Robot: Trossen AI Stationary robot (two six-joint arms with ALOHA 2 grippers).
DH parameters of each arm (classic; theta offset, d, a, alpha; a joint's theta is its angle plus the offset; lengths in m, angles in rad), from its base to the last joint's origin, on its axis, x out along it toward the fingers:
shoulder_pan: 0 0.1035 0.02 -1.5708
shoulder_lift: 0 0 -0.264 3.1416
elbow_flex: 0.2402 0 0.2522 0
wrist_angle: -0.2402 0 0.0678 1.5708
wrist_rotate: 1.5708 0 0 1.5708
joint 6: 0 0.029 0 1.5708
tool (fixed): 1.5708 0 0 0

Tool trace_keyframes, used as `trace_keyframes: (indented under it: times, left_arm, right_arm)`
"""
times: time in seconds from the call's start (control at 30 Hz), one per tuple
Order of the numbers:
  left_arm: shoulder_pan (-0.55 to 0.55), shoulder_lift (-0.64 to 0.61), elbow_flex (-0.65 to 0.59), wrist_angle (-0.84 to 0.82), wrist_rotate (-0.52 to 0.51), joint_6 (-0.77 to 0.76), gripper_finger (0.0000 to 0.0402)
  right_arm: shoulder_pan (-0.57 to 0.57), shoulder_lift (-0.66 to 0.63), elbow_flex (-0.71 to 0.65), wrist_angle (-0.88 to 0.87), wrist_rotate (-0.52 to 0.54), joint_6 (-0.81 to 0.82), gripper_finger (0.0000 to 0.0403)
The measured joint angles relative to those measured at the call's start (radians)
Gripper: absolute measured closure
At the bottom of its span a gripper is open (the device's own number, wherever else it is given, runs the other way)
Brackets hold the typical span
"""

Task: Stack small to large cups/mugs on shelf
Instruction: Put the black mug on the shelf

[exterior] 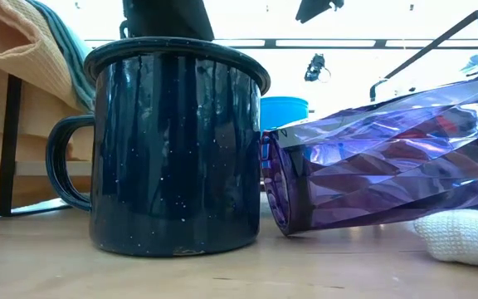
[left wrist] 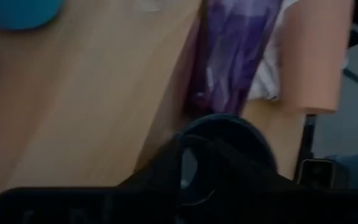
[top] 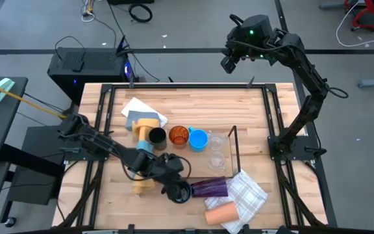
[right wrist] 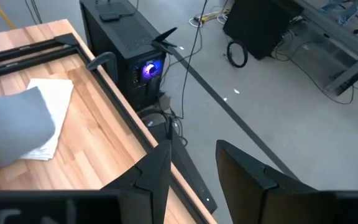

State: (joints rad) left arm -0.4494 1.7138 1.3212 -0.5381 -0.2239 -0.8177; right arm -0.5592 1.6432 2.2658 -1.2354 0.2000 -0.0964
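Note:
A dark blue speckled handled mug (exterior: 177,149) stands upright on its base near the table's front; it also shows in the high view (top: 183,194). My left gripper (top: 173,184) is right over its rim and shows as a dark shape above the mug in the low view (exterior: 168,21). A purple tumbler (top: 210,187) lies on its side right beside the mug. A peach cup (top: 221,213) lies on its side nearer the front edge. Black (top: 156,137), amber (top: 178,136) and blue (top: 198,139) cups and two clear glasses (top: 216,149) stand by the thin black rack (top: 236,146). My right gripper (top: 228,64) is open, raised beyond the far edge.
A checked white cloth (top: 249,195) lies under the tumbler's right end and the peach cup. A rolled yellow-and-blue cloth (top: 145,130) and a grey-and-white cloth (top: 138,112) lie at the far left. A black frame (top: 271,110) borders the table. Bare wood lies at the far right.

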Motion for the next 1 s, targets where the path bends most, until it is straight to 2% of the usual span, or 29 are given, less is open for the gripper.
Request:
trace_keyframes:
  times: [0.23,0.4,0.63,0.87,1.0]
  left_arm:
    - [0.040,0.000,0.003,-0.045,0.120,0.045,0.0236]
    - [0.045,0.000,0.003,-0.059,0.135,0.044,0.0211]
    - [0.043,0.008,0.004,-0.112,0.137,-0.019,0.0214]
    - [0.041,0.008,0.004,-0.120,0.145,-0.183,0.0220]
    - [0.024,0.008,0.004,-0.110,0.150,-0.210,0.0221]
  right_arm:
    - [0.014,0.000,0.000,-0.006,-0.002,0.008,0.0268]
    - [0.015,0.000,0.000,-0.006,-0.001,0.008,0.0268]
    - [0.015,0.000,0.000,-0.006,0.000,0.008,0.0268]
    - [0.015,0.000,0.000,-0.006,0.000,-0.002,0.0268]
    - [0.014,0.000,0.000,-0.006,0.000,-0.004,0.0268]
